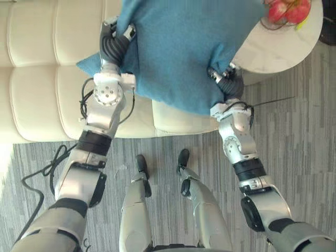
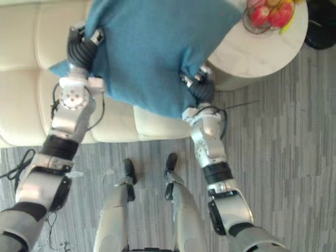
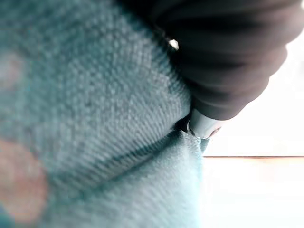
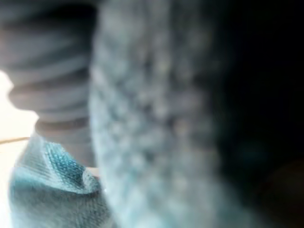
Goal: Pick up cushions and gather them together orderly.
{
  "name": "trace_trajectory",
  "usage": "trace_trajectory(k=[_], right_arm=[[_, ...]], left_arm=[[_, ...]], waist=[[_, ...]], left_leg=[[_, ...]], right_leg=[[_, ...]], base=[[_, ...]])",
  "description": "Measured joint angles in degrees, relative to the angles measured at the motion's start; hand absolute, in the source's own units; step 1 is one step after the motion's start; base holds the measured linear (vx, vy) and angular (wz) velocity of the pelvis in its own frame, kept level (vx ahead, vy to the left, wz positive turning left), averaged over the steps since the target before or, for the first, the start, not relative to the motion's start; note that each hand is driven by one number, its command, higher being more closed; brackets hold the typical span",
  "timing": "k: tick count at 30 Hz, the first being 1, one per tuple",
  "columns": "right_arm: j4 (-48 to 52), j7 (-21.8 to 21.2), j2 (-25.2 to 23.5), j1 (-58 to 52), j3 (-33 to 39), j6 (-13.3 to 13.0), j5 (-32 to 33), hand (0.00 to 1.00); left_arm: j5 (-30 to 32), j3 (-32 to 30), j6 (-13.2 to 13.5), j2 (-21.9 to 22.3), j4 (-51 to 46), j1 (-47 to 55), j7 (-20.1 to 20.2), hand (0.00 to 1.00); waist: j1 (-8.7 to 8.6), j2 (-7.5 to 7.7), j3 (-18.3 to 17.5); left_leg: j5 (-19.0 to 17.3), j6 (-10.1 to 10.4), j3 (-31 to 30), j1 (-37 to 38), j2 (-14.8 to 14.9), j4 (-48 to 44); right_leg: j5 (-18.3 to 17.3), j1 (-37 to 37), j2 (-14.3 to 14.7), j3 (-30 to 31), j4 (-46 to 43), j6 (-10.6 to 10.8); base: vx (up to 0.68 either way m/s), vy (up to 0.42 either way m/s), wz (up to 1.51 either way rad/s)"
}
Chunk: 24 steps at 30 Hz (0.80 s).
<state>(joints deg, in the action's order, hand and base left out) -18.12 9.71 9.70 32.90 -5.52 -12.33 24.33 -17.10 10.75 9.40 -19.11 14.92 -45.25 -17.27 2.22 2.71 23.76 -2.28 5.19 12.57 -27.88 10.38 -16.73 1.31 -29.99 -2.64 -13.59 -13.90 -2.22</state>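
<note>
Above the sofa (image 1: 37,79), the blue cushion (image 1: 184,47) sits between the left hand (image 1: 112,49) at 9 o'clock and the right hand (image 1: 231,85) at 4 o'clock; both hands grip it.

We saw one cushion (image 1: 178,47), teal-blue and plump, with a coarse woven cover. It was up in the air, clear of the cream sofa (image 1: 37,89), and it sat between the left hand (image 1: 113,46) and the right hand (image 1: 229,81), one at each side. It hung tilted. One corner pointed down over the sofa's front edge, and another stuck out past the left wrist. Close up, the weave was finely ribbed, with a crease where the cloth was pressed in.
</note>
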Motion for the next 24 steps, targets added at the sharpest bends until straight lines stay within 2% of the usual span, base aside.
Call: trace_trajectory(k=[6,8,9,10,12,14,19,21,24], right_arm=[[10.3,0.0,-1.8,-13.0,-0.2,0.2,-3.9,1.0],[13.4,0.0,-2.8,-16.9,-0.8,0.0,-6.2,1.0],[14.3,0.0,-2.9,-19.4,-2.1,0.0,-7.5,1.0],[14.8,0.0,-2.9,-20.2,-2.4,0.0,-8.1,1.0],[16.4,0.0,-2.9,-23.4,-4.2,0.0,-9.9,1.0],[17.5,0.1,-2.8,-26.2,-6.3,-0.2,-13.6,1.0],[18.0,0.4,-2.5,-28.4,-8.9,-0.5,-15.9,1.0],[21.1,0.7,-2.1,-30.4,-10.8,-0.7,-17.7,1.0],[21.7,0.7,-1.2,-31.1,-11.8,-1.6,-17.6,1.0]], left_arm=[[0.0,0.0,2.8,6.4,-12.4,16.9,-0.1,1.0],[0.0,0.0,4.1,8.5,-16.8,24.8,-0.3,1.0],[0.0,0.0,4.8,9.5,-18.4,30.1,-0.3,1.0],[0.0,0.0,5.1,9.7,-18.8,31.5,-0.3,1.0],[-0.4,0.0,5.7,10.5,-20.7,38.5,-0.5,1.0],[-0.6,0.0,6.5,11.3,-22.9,46.3,-1.2,1.0],[-1.0,0.0,6.7,11.3,-25.6,52.1,-1.6,1.0],[-1.0,0.0,7.8,11.3,-27.3,55.6,-1.7,1.0],[-1.0,0.1,7.9,11.3,-28.0,57.7,-1.7,1.0]], waist=[[-0.17,-0.12,-0.3],[-0.33,-0.21,-1.9],[-0.46,-0.38,-5.0],[-0.46,-0.37,-5.9],[-0.63,-1.26,-7.8],[-0.8,-2.52,-11.8],[-0.79,-3.02,-14.6],[-0.73,-3.02,-16.0],[-0.11,-3.19,-17.1]], left_leg=[[-0.1,0.1,-0.7,7.1,-1.4,2.1],[-0.1,0.1,-0.6,9.8,-2.2,4.1],[0.2,0.3,-0.5,10.4,-2.5,5.6],[0.3,0.3,-0.6,10.8,-2.7,6.2],[1.1,0.5,-0.8,15.2,-3.1,9.0],[1.1,0.5,-1.2,19.1,-3.6,11.5],[1.2,0.5,-2.6,23.8,-4.1,13.7],[1.1,0.4,-3.9,25.0,-4.2,14.0],[0.7,0.1,-5.5,25.6,-4.8,13.2]], right_leg=[[-2.3,6.2,-1.2,-0.9,-1.2,0.2],[-2.9,8.1,-1.5,-0.9,-1.0,0.6],[-3.0,8.3,-1.6,-0.8,-0.4,0.7],[-3.0,8.4,-1.6,-0.8,-0.2,0.7],[-3.1,12.7,-1.4,-1.3,1.7,0.8],[-3.3,16.7,-1.4,-1.8,3.7,1.1],[-3.2,22.5,-1.4,-3.1,6.8,1.6],[-3.0,25.1,-1.4,-3.8,8.7,2.0],[-2.6,27.5,-1.6,-5.2,10.1,2.4]], base=[[0.03,0.005,0.13],[0.03,0.023,0.03],[0.06,0.012,0.01],[0.13,0.017,0.05],[0.16,0.028,0.1],[0.15,0.042,0.13],[0.07,0.034,0.18],[0.06,0.026,0.23],[0.01,0.037,0.25]])
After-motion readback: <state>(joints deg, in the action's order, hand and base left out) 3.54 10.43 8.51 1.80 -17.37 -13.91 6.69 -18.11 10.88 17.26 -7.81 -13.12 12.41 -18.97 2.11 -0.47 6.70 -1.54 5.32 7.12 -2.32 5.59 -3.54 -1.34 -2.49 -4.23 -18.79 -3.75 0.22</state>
